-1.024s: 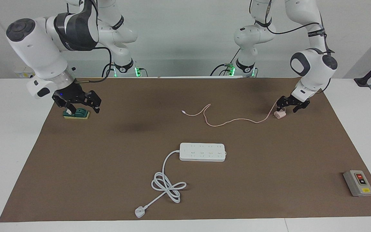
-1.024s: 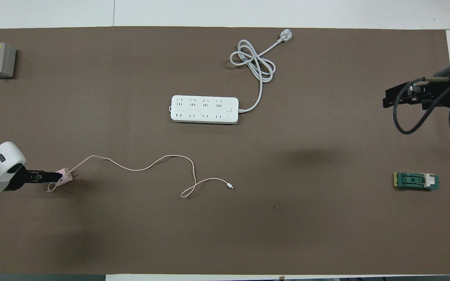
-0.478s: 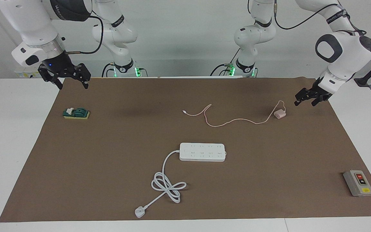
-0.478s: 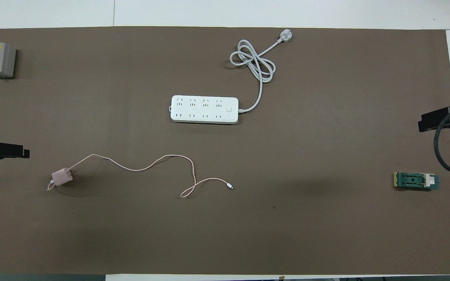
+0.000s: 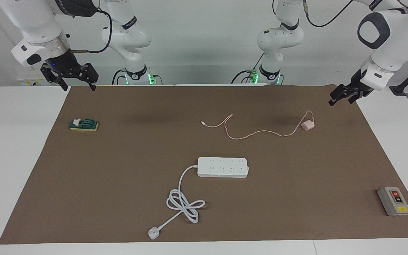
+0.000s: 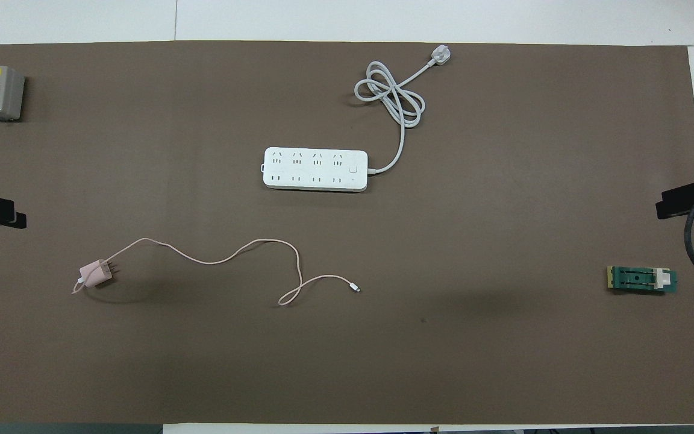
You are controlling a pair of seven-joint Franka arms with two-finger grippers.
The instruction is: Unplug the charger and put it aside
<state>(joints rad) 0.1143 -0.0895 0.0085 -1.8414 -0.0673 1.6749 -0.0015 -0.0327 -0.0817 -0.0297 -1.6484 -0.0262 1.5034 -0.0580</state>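
Observation:
The pale pink charger point(image 5: 308, 125) lies on the brown mat toward the left arm's end, and it also shows in the overhead view point(image 6: 95, 274). It is not in the white power strip point(image 5: 222, 166), which lies farther from the robots. Its thin pink cable point(image 5: 257, 133) trails across the mat toward the middle, ending in a small connector point(image 6: 356, 289). My left gripper point(image 5: 340, 101) is open and empty, raised over the mat's edge beside the charger and apart from it. My right gripper point(image 5: 77, 85) is open and empty, raised over the mat's corner at the right arm's end.
The power strip's thick white cord point(image 5: 184, 203) coils toward the table's edge farthest from the robots. A grey switch box point(image 5: 394, 201) sits at the mat's corner at the left arm's end. A green block point(image 5: 84, 124) lies under the right gripper's side.
The left gripper let go of the charger, then rose and drew back toward the mat's edge. The right gripper rose a little higher. The charger has not moved since.

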